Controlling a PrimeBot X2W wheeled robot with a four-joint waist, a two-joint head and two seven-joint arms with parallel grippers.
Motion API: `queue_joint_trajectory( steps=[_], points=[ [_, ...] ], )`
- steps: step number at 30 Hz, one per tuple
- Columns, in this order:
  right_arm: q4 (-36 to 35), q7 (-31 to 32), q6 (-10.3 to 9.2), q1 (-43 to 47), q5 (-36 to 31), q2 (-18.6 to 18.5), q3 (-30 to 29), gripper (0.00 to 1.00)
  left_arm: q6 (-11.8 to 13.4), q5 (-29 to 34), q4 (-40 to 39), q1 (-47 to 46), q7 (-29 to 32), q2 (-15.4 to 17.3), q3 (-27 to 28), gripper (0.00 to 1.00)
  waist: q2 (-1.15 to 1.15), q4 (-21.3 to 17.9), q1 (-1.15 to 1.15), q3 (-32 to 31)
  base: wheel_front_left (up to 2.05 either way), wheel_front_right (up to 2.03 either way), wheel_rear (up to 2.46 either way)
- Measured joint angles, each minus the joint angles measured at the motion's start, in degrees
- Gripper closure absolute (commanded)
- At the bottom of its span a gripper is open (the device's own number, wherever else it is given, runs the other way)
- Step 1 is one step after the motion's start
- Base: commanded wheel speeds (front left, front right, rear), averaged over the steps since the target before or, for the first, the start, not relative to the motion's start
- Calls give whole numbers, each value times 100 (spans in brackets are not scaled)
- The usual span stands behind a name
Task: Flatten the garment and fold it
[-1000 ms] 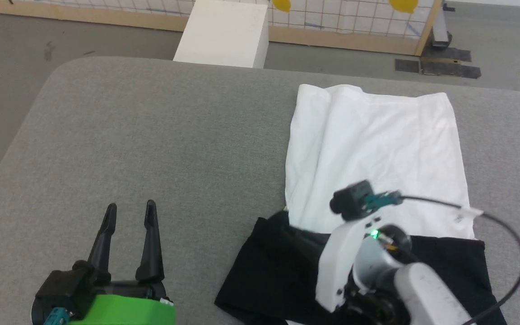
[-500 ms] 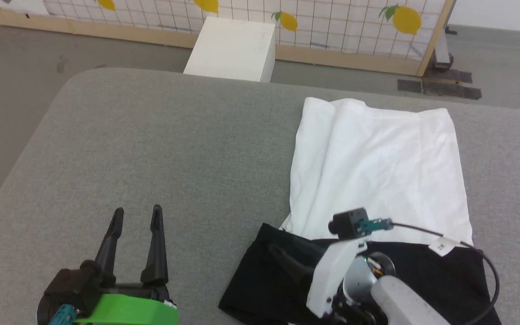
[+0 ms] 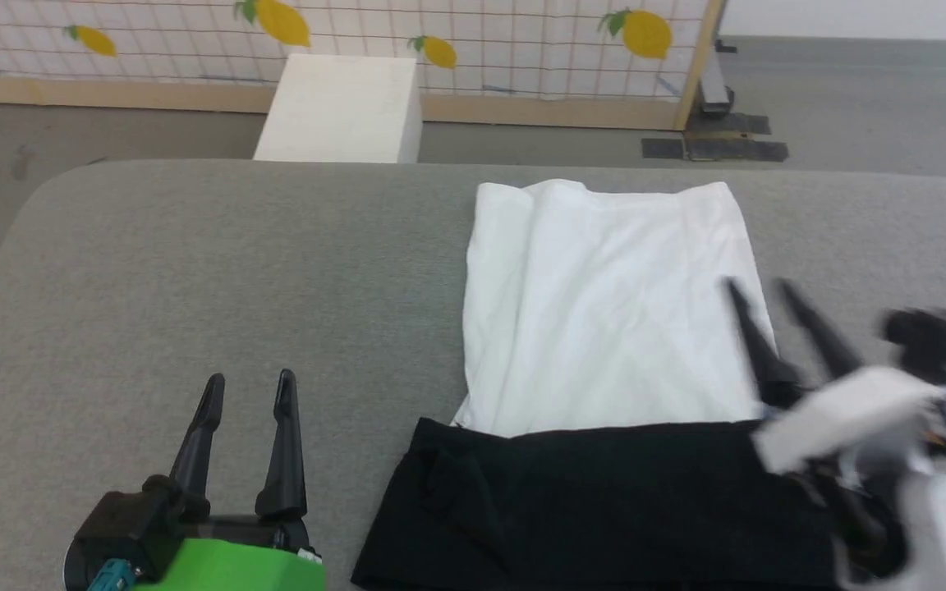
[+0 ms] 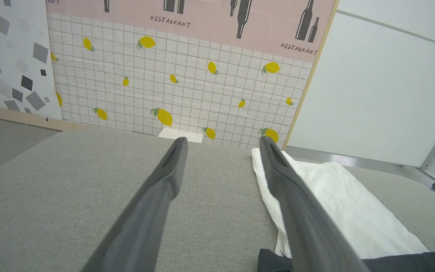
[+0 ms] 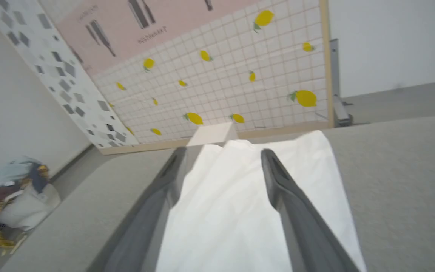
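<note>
Now: garment (image 3: 604,328) lies flat on the grey padded surface (image 3: 235,271), white body far, black band near; my left gripper (image 3: 250,380) parted and empty beside it, my right gripper (image 3: 759,285) parted, empty, at its right edge.

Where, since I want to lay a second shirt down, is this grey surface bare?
The widest bare patch: left of the garment, out to the rim of the grey surface, beyond the left tool. A narrower strip runs right of the garment, but the right tool hangs over that edge. The near right is crowded.
</note>
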Motion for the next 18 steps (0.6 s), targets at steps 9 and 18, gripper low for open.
queue_joint_trajectory(
  steps=[9,18],
  points=[
    [-1746,-279,0,1629,-511,-8,-1449,0,4,-1,58,46,-45,-7,-47,0,0,-392,0,146,0,0,0],
    [-1983,-491,0,2023,-661,-3,-1510,0,-12,123,114,-85,204,238,-116,0,0,-574,0,393,0,0,0]
  ],
)
